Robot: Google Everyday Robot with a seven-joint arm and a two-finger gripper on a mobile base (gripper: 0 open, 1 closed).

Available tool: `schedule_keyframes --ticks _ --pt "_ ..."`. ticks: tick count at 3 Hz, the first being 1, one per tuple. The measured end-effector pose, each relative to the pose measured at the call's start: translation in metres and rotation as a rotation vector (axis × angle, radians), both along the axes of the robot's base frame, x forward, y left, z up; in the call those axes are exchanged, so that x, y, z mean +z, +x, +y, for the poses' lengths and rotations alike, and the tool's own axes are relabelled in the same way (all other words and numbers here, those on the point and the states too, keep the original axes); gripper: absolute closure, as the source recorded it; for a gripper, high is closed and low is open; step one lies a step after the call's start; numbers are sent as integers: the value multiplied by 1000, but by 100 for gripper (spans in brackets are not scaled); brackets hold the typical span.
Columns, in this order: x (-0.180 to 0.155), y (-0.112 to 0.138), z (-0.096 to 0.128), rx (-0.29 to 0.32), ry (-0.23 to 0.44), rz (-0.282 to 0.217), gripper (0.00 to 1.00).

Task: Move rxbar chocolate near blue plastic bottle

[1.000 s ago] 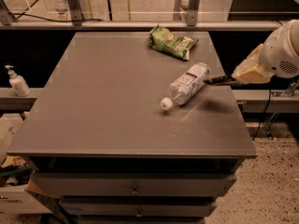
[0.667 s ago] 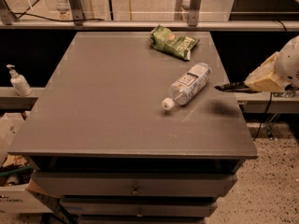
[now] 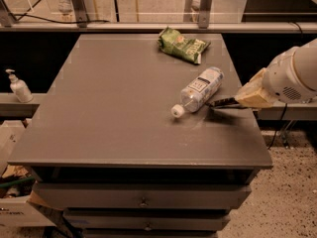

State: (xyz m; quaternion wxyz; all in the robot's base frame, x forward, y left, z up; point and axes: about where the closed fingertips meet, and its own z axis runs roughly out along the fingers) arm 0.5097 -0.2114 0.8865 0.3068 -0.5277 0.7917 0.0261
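Note:
The blue plastic bottle lies on its side on the right part of the grey table, white cap pointing to the front left. My gripper comes in from the right edge of the table, just right of the bottle. It is shut on the rxbar chocolate, a flat dark bar that sticks out leftward. The bar is low over the table, its tip a short way from the bottle's middle. I cannot tell whether the bar touches the table.
A green crinkled snack bag lies at the back of the table. A white pump bottle stands on a ledge to the left. Drawers sit under the table front. The table's right edge is right under my arm.
The gripper with the bar first drew back to the right, then came left and lower, close to the bottle's right side. The bottle and the bag have not moved.

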Motion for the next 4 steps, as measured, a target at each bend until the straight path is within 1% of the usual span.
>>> schedule_keyframes --ticks 1,2,4 --pt "-11 7 31 54 16 13 100" --pt "-20 8 46 84 29 34 82" --pt "-30 5 59 107 40 63 36"
